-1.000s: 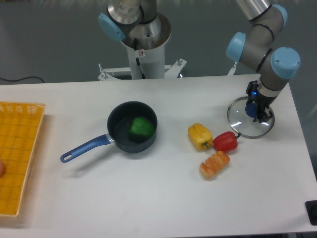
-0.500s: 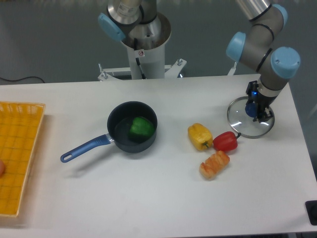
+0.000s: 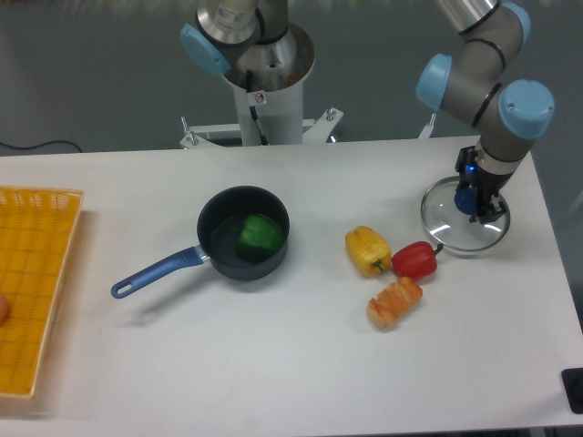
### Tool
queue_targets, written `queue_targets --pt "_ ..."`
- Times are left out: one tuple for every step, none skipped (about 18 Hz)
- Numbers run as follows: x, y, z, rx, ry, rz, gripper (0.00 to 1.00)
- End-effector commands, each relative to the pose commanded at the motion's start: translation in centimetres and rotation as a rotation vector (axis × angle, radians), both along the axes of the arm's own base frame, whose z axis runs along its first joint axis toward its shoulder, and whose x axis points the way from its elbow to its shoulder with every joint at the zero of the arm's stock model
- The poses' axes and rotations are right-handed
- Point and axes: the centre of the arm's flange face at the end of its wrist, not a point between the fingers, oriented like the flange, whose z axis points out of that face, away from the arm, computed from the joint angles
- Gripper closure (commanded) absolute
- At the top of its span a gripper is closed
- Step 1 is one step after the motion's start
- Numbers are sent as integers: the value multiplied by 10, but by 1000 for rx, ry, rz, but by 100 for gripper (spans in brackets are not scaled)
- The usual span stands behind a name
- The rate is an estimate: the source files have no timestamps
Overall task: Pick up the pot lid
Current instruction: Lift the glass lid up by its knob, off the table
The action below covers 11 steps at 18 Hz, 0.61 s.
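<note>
The grasp looks made, the fingers (image 3: 470,169) appearing closed on the blue knob (image 3: 465,199) of the pot lid (image 3: 446,219), which is on or just above the table (image 3: 273,364) beside the red pepper (image 3: 414,261), so the next move calls for a level lift

No txt, label or brand is legible in this fixed-cam tabletop view. No nos. or signs can be read, either.
</note>
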Motion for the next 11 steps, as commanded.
queue_targets --pt "0 1 5 -2 7 -1 42" --pt "0 0 9 -3 11 0 42" --pt "1 1 13 -2 16 0 42" --pt "3 1 17 -2 13 6 42" --pt "3 3 22 -4 12 11 42" --pt "4 3 26 -6 2 21 42" --pt "7 8 32 -6 -4 28 42" --pt "9 14 37 -10 -8 31 42" --pt "9 19 40 -12 -16 35 42" --pt "10 21 47 -12 -19 47 42" --pt "12 21 51 -14 -24 61 42"
